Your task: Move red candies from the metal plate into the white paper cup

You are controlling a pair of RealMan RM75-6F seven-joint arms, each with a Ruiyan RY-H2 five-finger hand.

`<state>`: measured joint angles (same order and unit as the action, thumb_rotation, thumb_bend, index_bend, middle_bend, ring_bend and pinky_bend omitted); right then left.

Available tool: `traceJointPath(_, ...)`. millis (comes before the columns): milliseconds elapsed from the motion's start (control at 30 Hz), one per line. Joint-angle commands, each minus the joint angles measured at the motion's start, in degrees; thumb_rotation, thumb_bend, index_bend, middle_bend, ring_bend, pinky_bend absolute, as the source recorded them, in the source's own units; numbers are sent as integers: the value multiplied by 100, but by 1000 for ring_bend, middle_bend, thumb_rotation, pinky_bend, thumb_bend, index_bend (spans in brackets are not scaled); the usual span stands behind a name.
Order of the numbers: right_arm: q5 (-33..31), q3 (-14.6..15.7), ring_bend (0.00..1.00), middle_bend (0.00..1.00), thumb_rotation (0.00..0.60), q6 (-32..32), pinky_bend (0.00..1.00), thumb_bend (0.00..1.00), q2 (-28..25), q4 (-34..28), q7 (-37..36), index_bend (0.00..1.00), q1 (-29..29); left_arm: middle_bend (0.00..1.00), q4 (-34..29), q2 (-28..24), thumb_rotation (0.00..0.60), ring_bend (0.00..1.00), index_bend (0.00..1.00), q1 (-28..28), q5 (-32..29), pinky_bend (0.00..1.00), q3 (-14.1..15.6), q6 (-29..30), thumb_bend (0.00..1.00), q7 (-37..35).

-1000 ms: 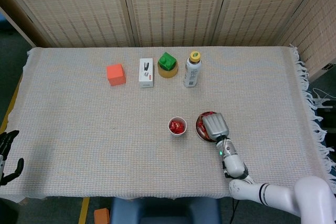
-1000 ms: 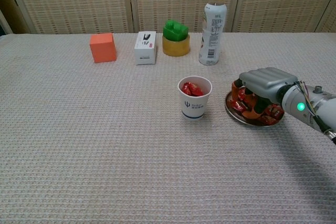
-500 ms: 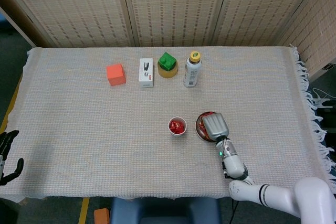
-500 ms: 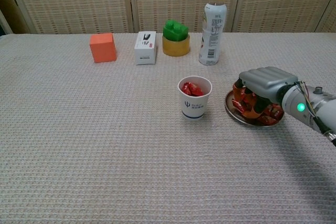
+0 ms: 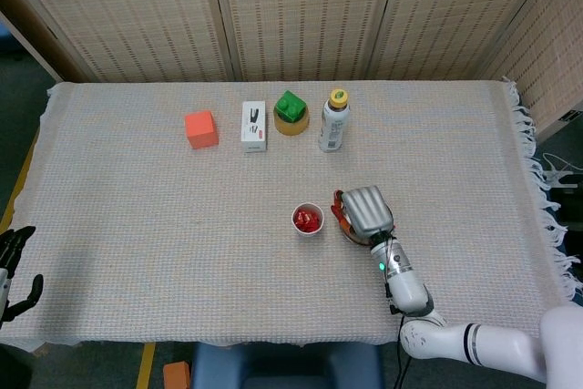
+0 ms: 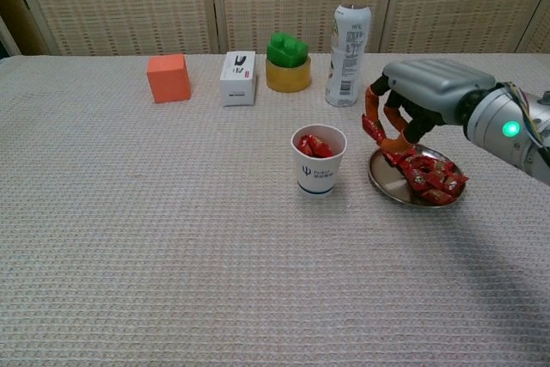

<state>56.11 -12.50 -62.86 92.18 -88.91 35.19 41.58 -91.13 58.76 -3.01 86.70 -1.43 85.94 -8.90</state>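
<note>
Here, nearest me, my left hand point(image 5: 14, 271) hangs off the near left edge of the cloth-covered counter point(image 6: 155, 229), its dark fingers apart and holding nothing. Farther in on the right, the round metal plate point(image 6: 382, 185) lies on the cloth with a heap of red wrapped candies point(image 6: 431, 180) on it. My right hand point(image 6: 412, 105) hovers above the plate's left side, fingers curled downward and pinching one red candy point(image 6: 375, 129) at their tips, clear of the plate. Just beside the plate on its left stands the white paper cup point(image 6: 318, 161), upright, with several red candies inside. Well beyond these, a row runs along the far part of the counter: an orange cube point(image 6: 168, 77) at the left, then a small white box with dark print point(image 6: 238, 78), then a green block sitting on a yellow round base point(image 6: 288, 62), and at the right a white plastic bottle with a yellow cap point(image 6: 348, 45), upright.
</note>
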Motion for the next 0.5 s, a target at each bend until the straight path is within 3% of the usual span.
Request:
traceJointPath(33, -40, -141, 850, 786, 600, -44, 1000, 248, 90, -97, 150, 559, 162, 53, 0, -4, 600, 19, 0, 3, 5, 246, 1, 6, 508, -8)
traceJointPath(300, -359, -267, 850, 786, 600, 71, 1000, 248, 635, 197, 420, 541, 522, 53, 16, -16, 600, 18, 0, 7, -16, 246, -4, 1, 507, -58)
traceJointPath(500, -426, -208, 850, 786, 600, 107, 1000, 248, 783, 352, 518, 428, 613, 53, 20, -33, 600, 19, 0, 17, -10, 246, -6, 22, 507, -115)
